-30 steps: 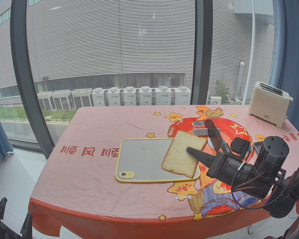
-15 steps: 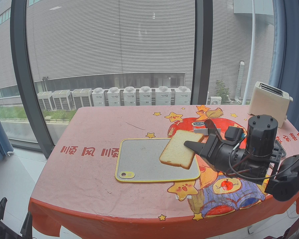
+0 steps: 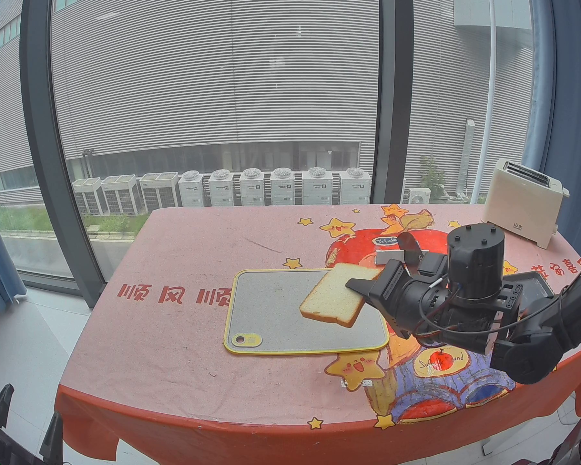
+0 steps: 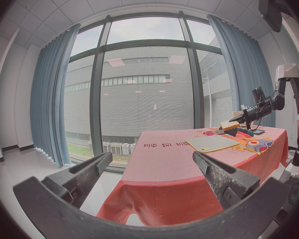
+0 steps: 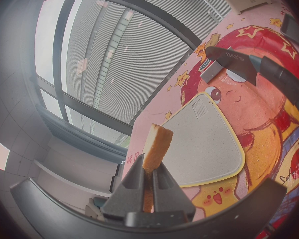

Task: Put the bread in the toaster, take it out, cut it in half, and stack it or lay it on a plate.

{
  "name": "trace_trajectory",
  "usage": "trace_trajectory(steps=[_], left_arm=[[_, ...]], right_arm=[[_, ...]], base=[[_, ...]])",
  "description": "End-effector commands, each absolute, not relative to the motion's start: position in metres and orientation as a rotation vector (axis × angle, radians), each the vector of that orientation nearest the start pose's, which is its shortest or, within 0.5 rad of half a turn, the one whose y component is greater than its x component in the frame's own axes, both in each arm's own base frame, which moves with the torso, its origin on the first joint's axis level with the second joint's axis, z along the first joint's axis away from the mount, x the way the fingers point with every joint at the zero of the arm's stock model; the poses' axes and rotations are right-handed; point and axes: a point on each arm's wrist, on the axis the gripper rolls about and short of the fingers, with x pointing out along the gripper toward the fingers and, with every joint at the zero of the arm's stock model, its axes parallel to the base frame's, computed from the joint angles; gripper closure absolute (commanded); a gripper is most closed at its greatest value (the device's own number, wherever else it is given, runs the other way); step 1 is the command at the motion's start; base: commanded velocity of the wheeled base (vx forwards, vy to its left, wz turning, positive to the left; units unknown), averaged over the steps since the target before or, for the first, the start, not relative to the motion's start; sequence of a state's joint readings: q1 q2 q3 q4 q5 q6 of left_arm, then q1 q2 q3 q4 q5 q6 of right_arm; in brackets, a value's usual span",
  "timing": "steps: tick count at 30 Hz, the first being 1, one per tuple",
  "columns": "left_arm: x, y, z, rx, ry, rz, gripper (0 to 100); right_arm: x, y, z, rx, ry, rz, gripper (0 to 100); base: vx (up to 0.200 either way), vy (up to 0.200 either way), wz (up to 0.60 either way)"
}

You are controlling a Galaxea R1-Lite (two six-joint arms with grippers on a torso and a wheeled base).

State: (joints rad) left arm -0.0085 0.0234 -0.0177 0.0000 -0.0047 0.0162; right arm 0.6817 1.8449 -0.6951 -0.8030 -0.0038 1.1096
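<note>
My right gripper (image 3: 360, 288) is shut on one edge of a slice of bread (image 3: 333, 296). It holds the slice tilted in the air above the right part of the grey, yellow-rimmed cutting board (image 3: 271, 318). In the right wrist view the bread (image 5: 156, 146) stands edge-on between the fingers (image 5: 136, 180), with the board (image 5: 206, 140) below. A cream toaster (image 3: 524, 203) stands at the table's far right corner. A dark-bladed knife (image 3: 412, 250) rests on a small holder behind the right arm. My left gripper (image 4: 152, 166) hangs open, low and well off the table's left side.
The table has a pink cartoon cloth (image 3: 193, 253). A dark flat object (image 3: 537, 287) lies right of the arm, partly hidden. Large windows stand directly behind the table. Left of the cutting board the cloth is bare.
The right gripper has carried the bread leftward and farther over the cutting board, and the slice now lies flatter. The left gripper has not moved.
</note>
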Motion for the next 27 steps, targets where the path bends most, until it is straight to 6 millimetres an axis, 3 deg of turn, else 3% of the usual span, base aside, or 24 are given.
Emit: trace_trajectory(steps=[1, 9, 18, 27], left_arm=[[-0.021, 0.0, 0.076, 0.015, 0.023, -0.012, 0], [-0.021, 0.0, 0.076, 0.017, 0.024, -0.012, 0], [-0.021, 0.0, 0.076, 0.017, 0.024, -0.012, 0], [-0.021, 0.0, 0.076, 0.015, 0.023, -0.012, 0]], right_arm=[[0.255, 0.21, 0.105, 0.916, 0.703, 0.374, 100], [0.269, 0.219, 0.1, 0.915, 0.658, 0.314, 100], [0.281, 0.229, 0.076, 0.892, 0.701, 0.284, 100], [0.295, 0.238, 0.08, 0.892, 0.706, 0.28, 100]], base=[[0.0, 0.0, 0.0], [0.0, 0.0, 0.0], [0.0, 0.0, 0.0], [0.0, 0.0, 0.0]])
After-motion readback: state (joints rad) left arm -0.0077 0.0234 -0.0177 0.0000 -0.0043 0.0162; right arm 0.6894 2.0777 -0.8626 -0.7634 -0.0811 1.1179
